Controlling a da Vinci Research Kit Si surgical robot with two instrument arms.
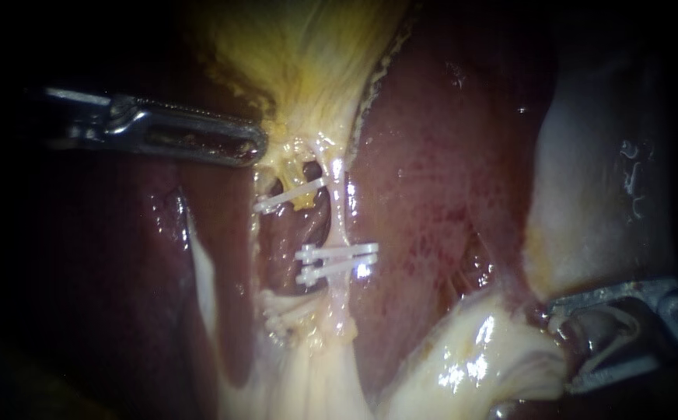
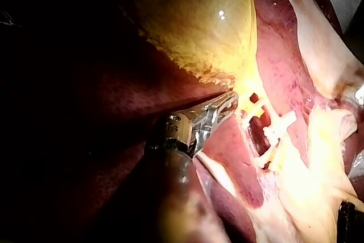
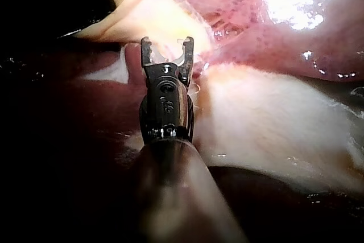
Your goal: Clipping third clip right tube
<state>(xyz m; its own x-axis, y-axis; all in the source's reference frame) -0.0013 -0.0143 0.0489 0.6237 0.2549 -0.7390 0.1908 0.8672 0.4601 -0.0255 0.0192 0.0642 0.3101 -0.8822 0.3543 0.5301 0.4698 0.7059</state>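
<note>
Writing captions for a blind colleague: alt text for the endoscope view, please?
White clips cross a thin pale tube running down from the yellow gallbladder beside dark red liver. The left instrument lies at the gallbladder's base; the right instrument, jaws open, sits lower right.

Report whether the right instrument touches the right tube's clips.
Apart. Endoscope view shows bare liver between the right instrument and the clips on the right tube.
</note>
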